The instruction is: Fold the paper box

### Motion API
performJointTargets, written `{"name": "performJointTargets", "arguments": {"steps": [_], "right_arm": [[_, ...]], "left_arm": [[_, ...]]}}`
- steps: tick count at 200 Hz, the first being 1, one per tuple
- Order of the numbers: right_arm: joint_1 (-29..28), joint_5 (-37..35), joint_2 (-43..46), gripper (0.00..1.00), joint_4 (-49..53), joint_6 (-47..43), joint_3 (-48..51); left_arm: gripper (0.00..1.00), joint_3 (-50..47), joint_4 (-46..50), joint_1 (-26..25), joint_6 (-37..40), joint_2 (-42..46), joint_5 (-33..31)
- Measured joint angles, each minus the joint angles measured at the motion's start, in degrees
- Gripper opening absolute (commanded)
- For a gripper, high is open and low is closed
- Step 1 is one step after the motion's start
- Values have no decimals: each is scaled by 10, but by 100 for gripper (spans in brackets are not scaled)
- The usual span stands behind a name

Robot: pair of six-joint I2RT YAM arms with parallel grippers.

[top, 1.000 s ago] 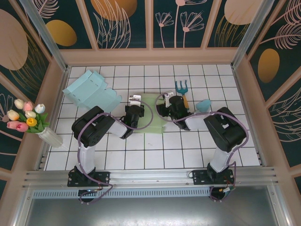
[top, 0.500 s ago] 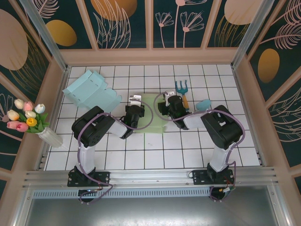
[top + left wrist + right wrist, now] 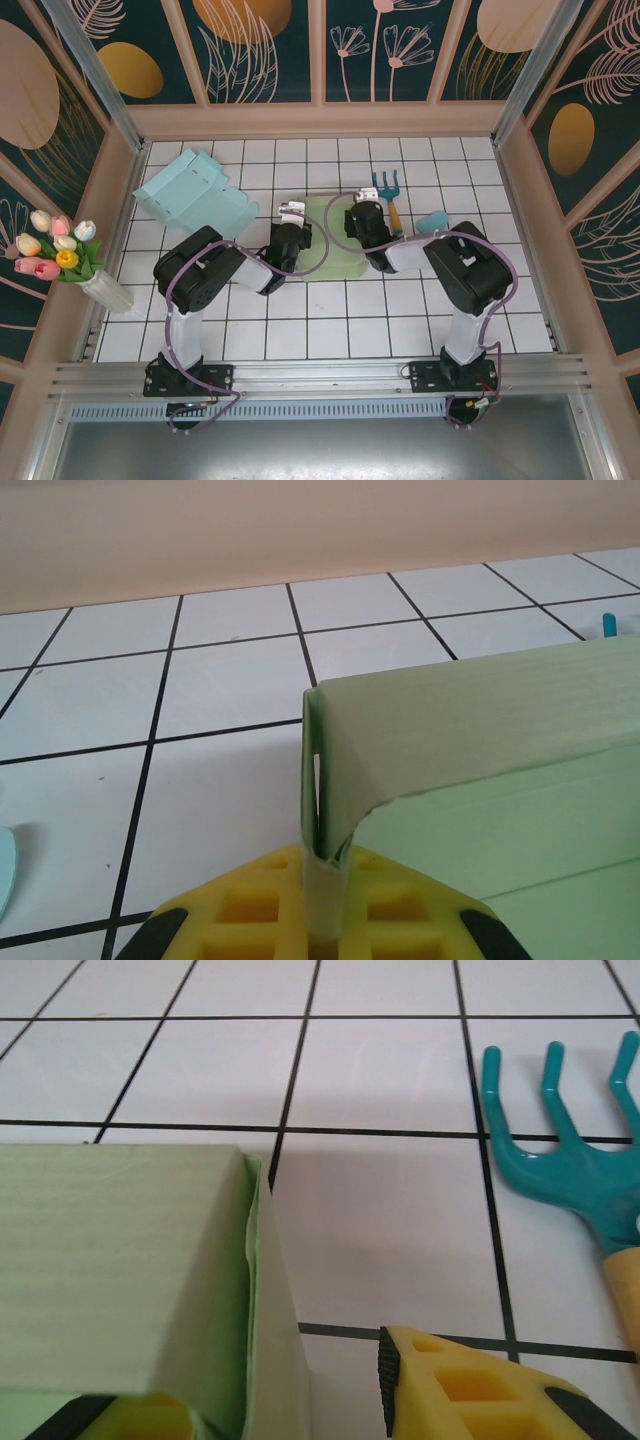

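Two arms work at a green paper box in the middle of the tiled table.

In the overhead view the box [image 3: 335, 255] lies at the centre of the frame, with the left gripper [image 3: 292, 213] at its left edge and the right gripper [image 3: 362, 214] at its right edge. The left wrist camera shows the left gripper [image 3: 325, 872] clamped tight on a thin upright flap of the box [image 3: 480, 780] at the bottom centre of the frame. In the right wrist view the right gripper [image 3: 280, 1380] stands parted astride the box wall [image 3: 110, 1260], its right finger [image 3: 470, 1385] clear of the paper. A teal rake [image 3: 560, 1160] lies at the right edge of that frame. A pale blue sheet [image 3: 190, 195] rests in the overhead view's upper left.
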State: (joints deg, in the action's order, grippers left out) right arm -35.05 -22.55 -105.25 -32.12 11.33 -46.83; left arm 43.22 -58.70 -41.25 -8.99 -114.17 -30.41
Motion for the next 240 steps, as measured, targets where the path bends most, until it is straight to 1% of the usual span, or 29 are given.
{"name": "performJointTargets", "arguments": {"steps": [52,79,98,164,222,240], "right_arm": [[-10,-67,0,36,31,31,-16],[-26,-105,-1,36,49,41,-24],[-30,-111,-1,37,54,43,-27],[-19,-22,-5,41,40,60,-19],[-16,56,-3,52,10,77,8],[-16,76,9,53,10,82,21]], "left_arm": [[4,18,8,-4,0,-6,2],[4,23,13,-4,-1,-7,0],[4,27,19,-4,-2,-7,-4],[4,27,35,-1,-2,-7,-34],[4,27,38,1,-2,-9,-45],[4,27,38,1,-2,-9,-46]]}}
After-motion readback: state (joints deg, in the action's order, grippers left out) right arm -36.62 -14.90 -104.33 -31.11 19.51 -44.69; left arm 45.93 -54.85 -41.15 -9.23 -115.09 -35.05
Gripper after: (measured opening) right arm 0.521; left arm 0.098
